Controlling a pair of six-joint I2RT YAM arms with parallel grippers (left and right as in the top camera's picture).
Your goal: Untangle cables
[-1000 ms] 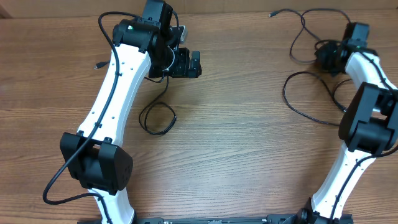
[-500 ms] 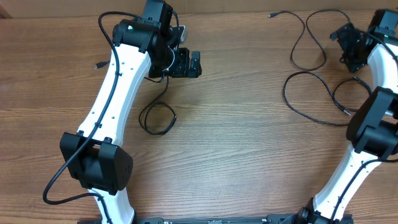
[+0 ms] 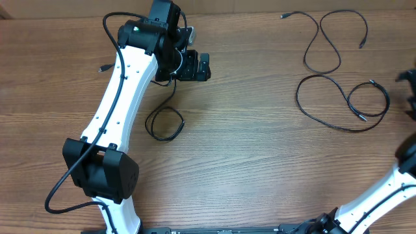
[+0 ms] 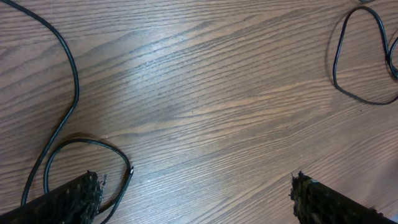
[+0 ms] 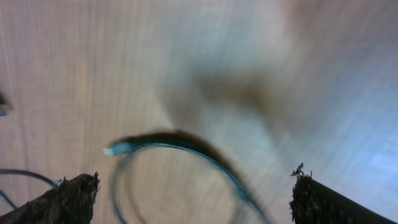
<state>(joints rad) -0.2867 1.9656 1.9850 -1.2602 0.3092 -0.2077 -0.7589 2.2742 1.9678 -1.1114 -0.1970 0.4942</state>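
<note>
- Overhead: two right cables [image 3: 298, 97] lie spread on the desk [image 3: 247, 162], seemingly separate; the left coil [image 3: 165, 123] awaits unlooping.
- Left and right jaws stand apart, holding nothing.

A wood-grain table [image 3: 260, 162] in mid-brown fills nearly every view. A paler strip is seen beyond its far edge. Soft glare is cast across its surface.

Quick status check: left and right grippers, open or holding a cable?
Left gripper: open, holding nothing.
Right gripper: open, holding nothing; the blurred cable in its view is not gripped.
</note>
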